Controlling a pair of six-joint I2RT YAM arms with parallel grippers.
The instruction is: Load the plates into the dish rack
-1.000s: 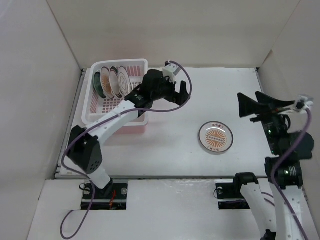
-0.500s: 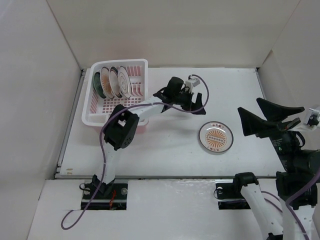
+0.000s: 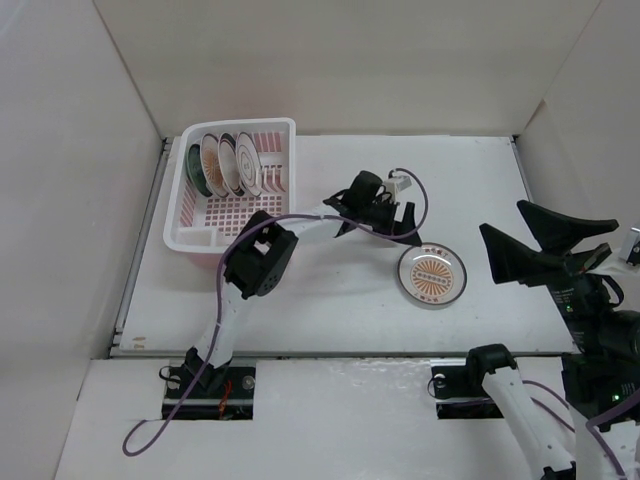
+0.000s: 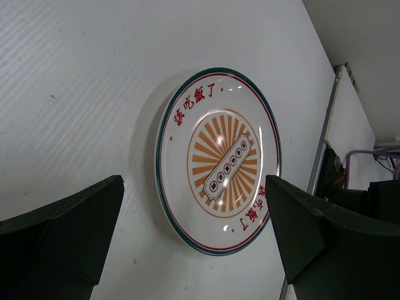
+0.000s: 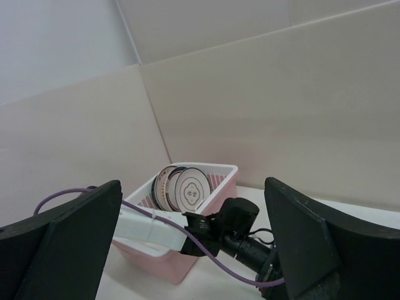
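Observation:
One plate (image 3: 432,275) with an orange sunburst centre lies flat on the white table; it fills the left wrist view (image 4: 219,159). My left gripper (image 3: 403,225) is open and empty, just above and to the left of this plate, with its jaws spread less wide than the plate (image 4: 194,187). Several plates (image 3: 229,164) stand upright in the back of the pink dish rack (image 3: 180,238), the dark teal one leftmost. My right gripper (image 3: 545,245) is open and empty, raised at the far right, facing the rack (image 5: 215,170) and its plates (image 5: 190,190).
Cardboard walls enclose the table at the back, left and right. The left arm (image 5: 240,234) and its purple cable stretch from the rack side across the table's middle. A metal rail runs along the table's right edge (image 4: 325,144).
My left gripper has swung from beside the rack to the right and nearer, over to the lone plate. The right gripper has drifted slightly right and toward the near edge, still open.

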